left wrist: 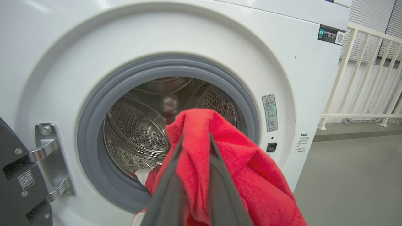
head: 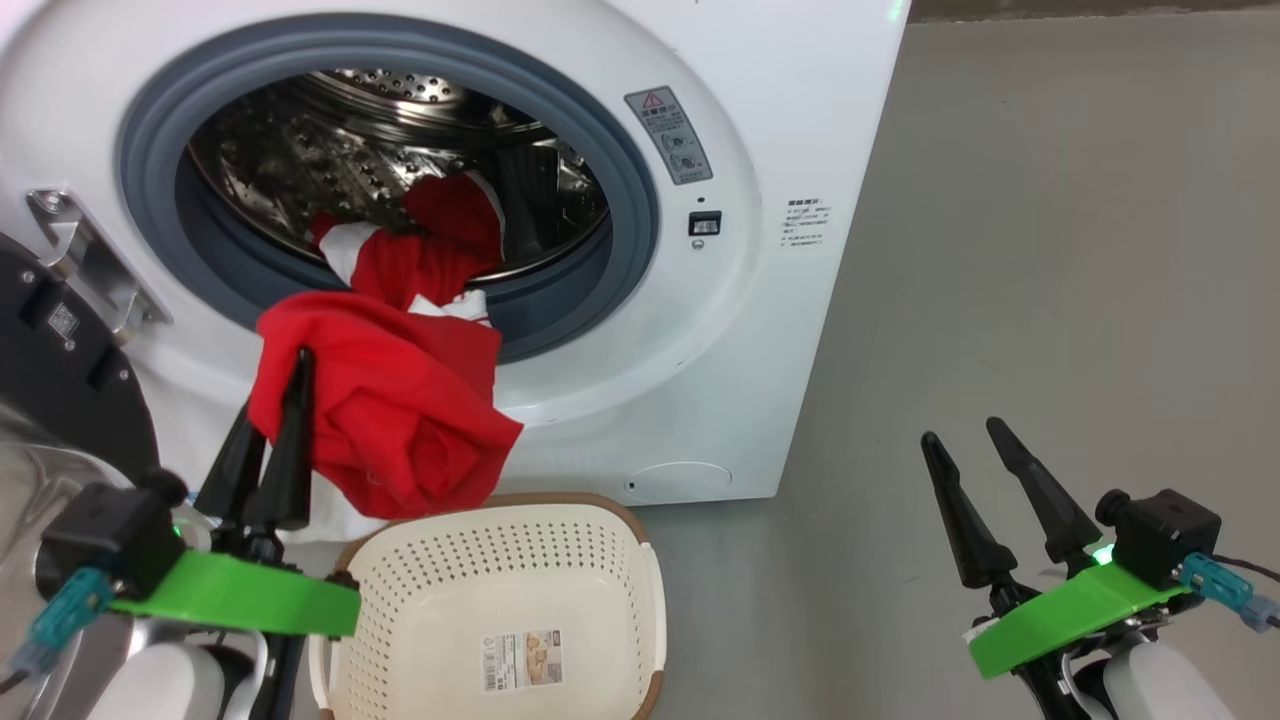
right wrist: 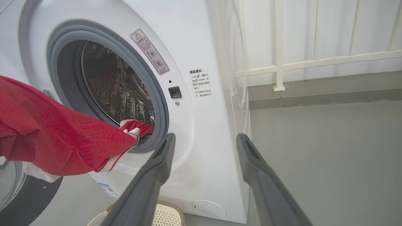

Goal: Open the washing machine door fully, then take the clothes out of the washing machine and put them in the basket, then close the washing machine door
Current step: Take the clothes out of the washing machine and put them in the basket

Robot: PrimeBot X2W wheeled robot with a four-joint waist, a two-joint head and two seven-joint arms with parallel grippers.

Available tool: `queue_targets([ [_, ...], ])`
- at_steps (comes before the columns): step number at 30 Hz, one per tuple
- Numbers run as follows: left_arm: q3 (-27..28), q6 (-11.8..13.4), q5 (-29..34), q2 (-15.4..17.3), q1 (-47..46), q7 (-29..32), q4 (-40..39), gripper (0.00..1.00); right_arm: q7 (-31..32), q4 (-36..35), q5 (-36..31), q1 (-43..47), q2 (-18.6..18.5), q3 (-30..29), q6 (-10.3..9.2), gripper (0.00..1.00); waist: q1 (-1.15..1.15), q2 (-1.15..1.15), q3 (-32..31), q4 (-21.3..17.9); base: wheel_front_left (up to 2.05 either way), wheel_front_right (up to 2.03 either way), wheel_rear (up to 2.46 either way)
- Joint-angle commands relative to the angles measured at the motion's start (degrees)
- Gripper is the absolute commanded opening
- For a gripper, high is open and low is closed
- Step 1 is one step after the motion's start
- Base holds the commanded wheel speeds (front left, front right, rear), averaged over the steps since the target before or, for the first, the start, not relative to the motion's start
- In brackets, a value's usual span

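Head view: my left gripper is clamped on the clothes, the bunch hanging outside the washer mouth with its tail in the drum. I see the basket just below-right of that claw, so left arm is nearer. My right gripper is spread wide, empty.

Red clothes block the lower mouth of the washer; above them the drum stands open. The door crowds my left; the floor right is free.
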Motion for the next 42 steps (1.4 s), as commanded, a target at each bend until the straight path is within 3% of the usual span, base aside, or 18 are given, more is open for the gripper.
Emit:
queue_targets([
  [1, 2.81, 1.11, 0.23, 2.33, -0.29, 0.30, -3.89, 0.00, -0.69, -1.49, 0.44, 0.47, -0.65, 0.83, 0.16, 1.00, 0.00, 0.00, 0.20, 0.24, 0.00, 0.00, 0.00],
  [9, 3.13, 4.96, 1.42, 3.19, 4.44, 2.16, -14.36, 0.00, -0.69, -1.68, 0.42, 0.20, -0.70, 0.68, 0.16, 1.00, 0.00, 0.00, 1.18, 0.29, 0.00, 0.00, 0.00],
  [16, 2.63, 5.25, 0.96, 3.09, 5.87, 2.53, -12.66, 0.00, -0.69, -1.44, 0.51, -0.26, -0.72, 0.98, 0.16, 1.00, 0.00, 0.00, 1.74, -0.19, 0.00, 0.00, 0.00],
  [31, -0.49, 2.40, 1.94, 0.42, 4.01, -1.86, 3.81, 0.00, -0.69, -1.30, 0.78, -1.25, -1.27, 1.63, 0.16, 1.00, 0.00, 0.00, 2.60, -2.49, 0.00, 0.00, 0.00],
  [42, -1.43, -0.95, 1.55, -2.88, 0.97, -3.58, 21.38, 0.00, -0.69, -1.10, 1.15, -1.70, -1.66, 2.26, 0.16, 1.00, 0.00, 0.00, 3.54, -5.00, 0.00, 0.00, 0.00],
])
